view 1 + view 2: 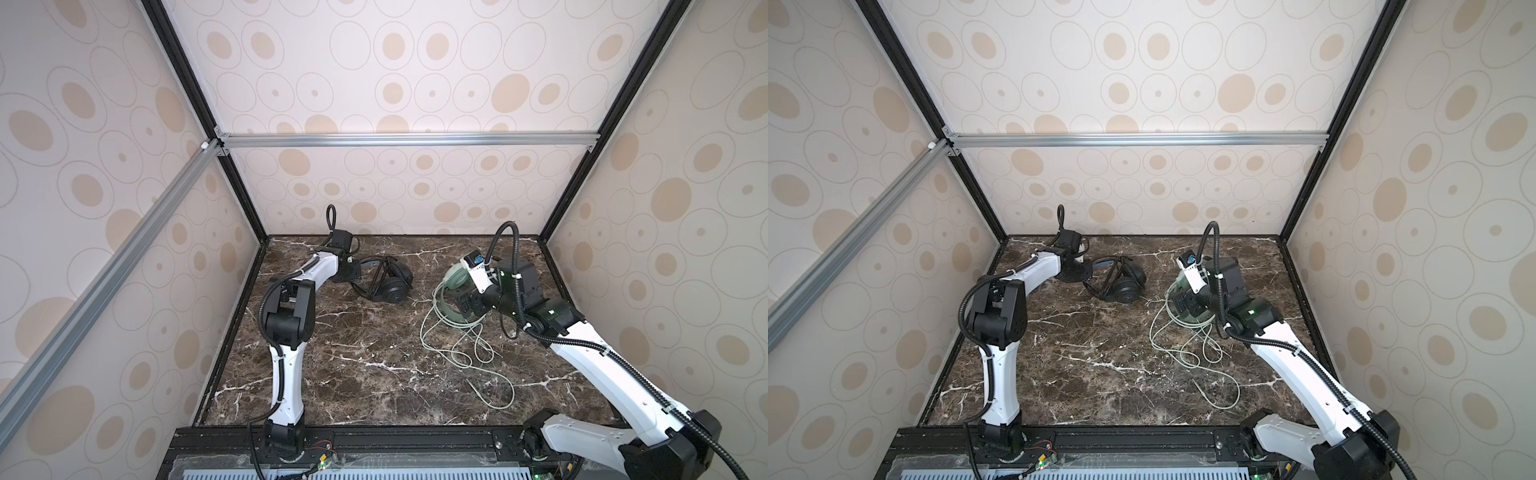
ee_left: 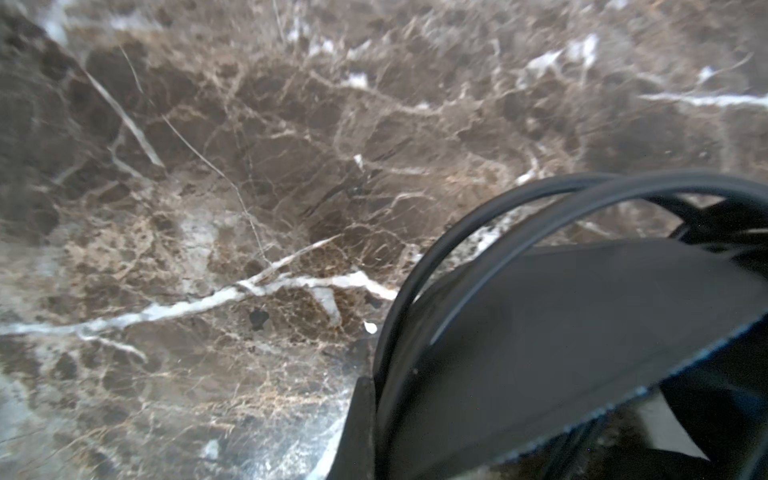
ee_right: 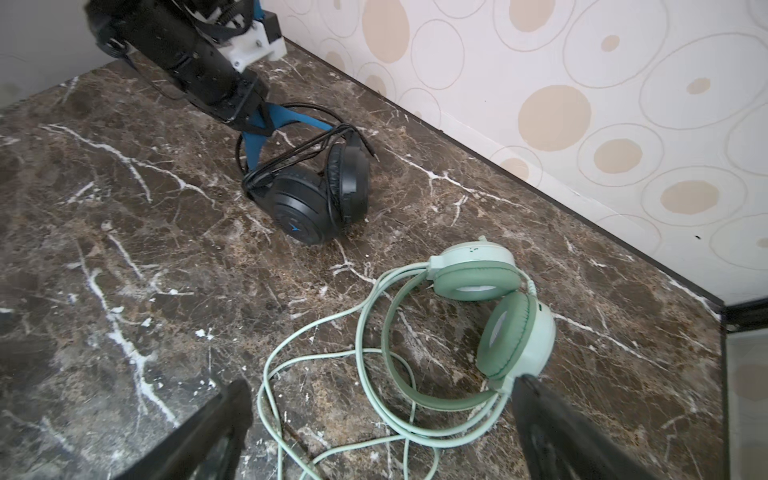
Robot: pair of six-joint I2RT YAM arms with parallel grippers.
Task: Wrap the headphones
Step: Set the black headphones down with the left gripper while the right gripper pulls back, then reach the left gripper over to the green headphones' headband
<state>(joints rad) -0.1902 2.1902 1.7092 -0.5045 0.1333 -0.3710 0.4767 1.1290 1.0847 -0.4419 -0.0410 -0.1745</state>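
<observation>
Right claw [image 3: 382,382] gapes wide over mint-green headphones [image 3: 515,332].

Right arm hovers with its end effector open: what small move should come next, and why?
Probably lower the right end effector and close on the headband of the green headphones: its jaws stand open above it, and the green cable lies in loose loops, unwound. The left end effector grips the black headphones.

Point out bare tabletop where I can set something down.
Bare: the front-middle table, between the left arm and the green cable. Crowded: the back, around the black headphones and green headphones.
</observation>
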